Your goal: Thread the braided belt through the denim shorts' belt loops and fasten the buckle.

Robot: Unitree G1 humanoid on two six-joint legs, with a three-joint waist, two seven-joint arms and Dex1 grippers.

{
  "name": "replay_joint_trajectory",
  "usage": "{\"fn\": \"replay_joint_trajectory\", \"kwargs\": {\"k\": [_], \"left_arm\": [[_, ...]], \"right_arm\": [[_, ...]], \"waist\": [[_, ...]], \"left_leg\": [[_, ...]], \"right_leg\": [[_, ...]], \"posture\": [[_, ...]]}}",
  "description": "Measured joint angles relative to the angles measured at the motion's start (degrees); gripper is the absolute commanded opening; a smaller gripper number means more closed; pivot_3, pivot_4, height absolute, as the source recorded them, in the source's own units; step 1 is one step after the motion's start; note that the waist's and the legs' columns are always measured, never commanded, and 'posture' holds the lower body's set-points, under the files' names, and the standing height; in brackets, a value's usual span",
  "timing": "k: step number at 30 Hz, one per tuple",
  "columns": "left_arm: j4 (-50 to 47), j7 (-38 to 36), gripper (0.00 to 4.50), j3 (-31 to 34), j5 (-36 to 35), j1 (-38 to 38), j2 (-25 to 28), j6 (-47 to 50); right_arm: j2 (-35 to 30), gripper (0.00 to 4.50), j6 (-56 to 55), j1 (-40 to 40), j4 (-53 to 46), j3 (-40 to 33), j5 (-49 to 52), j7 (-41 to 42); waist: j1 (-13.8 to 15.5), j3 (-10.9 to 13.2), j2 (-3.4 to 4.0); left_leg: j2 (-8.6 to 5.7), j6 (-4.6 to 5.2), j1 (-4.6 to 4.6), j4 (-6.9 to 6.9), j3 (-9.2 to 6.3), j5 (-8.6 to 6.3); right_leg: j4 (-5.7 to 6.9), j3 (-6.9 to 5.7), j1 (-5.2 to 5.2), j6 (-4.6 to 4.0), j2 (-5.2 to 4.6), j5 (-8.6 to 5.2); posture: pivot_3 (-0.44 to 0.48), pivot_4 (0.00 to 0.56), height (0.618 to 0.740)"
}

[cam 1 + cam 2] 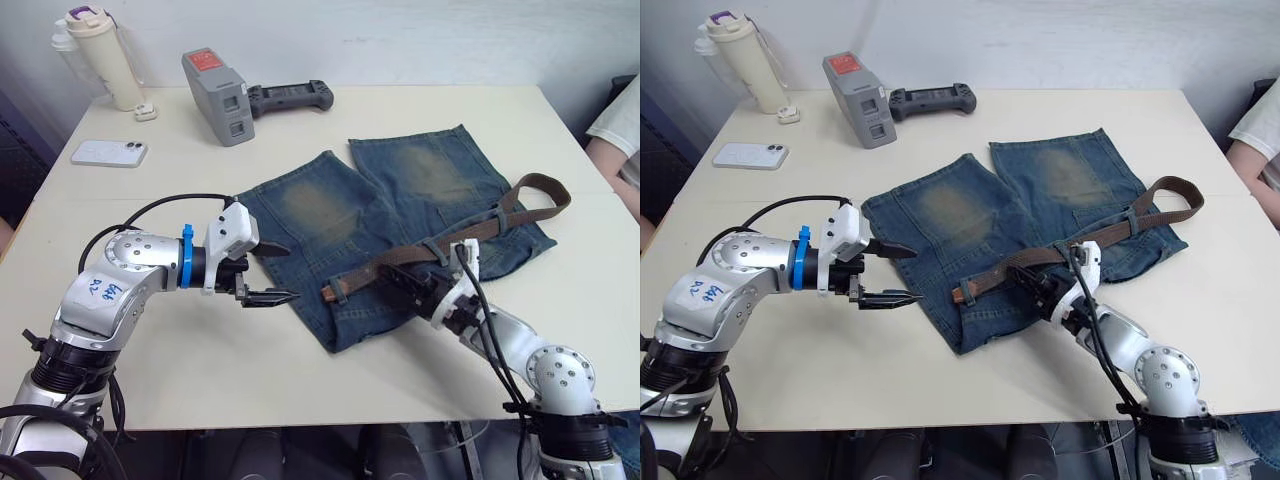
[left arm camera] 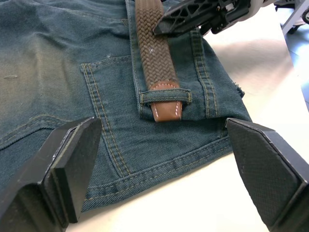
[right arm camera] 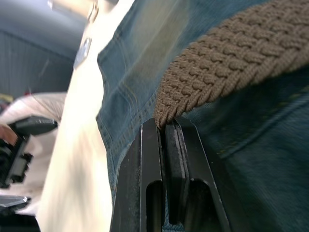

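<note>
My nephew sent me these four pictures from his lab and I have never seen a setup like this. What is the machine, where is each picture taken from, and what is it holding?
It is a humanoid robot with two arms, each ending in a gripper of two black fingers. The two wide pictures come from cameras in its head, looking down over a white table. The two close-ups come from cameras on its wrists.

On the table lie denim shorts with a braided belt along the waistband. The belt's leather tip has passed under a belt loop.

The right gripper is shut on the belt. The left gripper is open beside the shorts, holding nothing.

At the far side sit a phone, a bottle and a grey device with a handheld controller.
</note>
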Motion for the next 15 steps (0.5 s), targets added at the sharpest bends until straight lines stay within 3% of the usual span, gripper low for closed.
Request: {"fn": "replay_joint_trajectory", "kwargs": {"k": [14, 15], "left_arm": [[-0.31, -1.29, 4.5, -2.27, 1.71, 1.66, 1.83, -0.29], [-0.31, -1.37, 4.5, -2.67, 1.94, 1.79, 1.82, -0.56]], "right_arm": [[5.42, 0.02, 4.83, -1.24, -3.44, 4.78, -11.06, -1.81], [5.42, 0.37, 5.39, -1.2, -3.85, 4.72, -11.34, -2.0]], "waist": [[-0.09, 0.0, 0.0], [-0.06, 0.0, 0.0]], "left_leg": [[0.01, -0.01, 0.03, -0.01, 0.0, 0.0], [0.0, -0.01, 0.02, -0.01, 0.0, 0.0]], "right_leg": [[0.03, -0.01, 0.0, 0.0, 0.01, 0.0], [0.02, -0.01, 0.0, 0.0, 0.01, 0.0]], "posture": [[0.0, 0.15, 0.664], [0.0, 0.15, 0.664]]}}
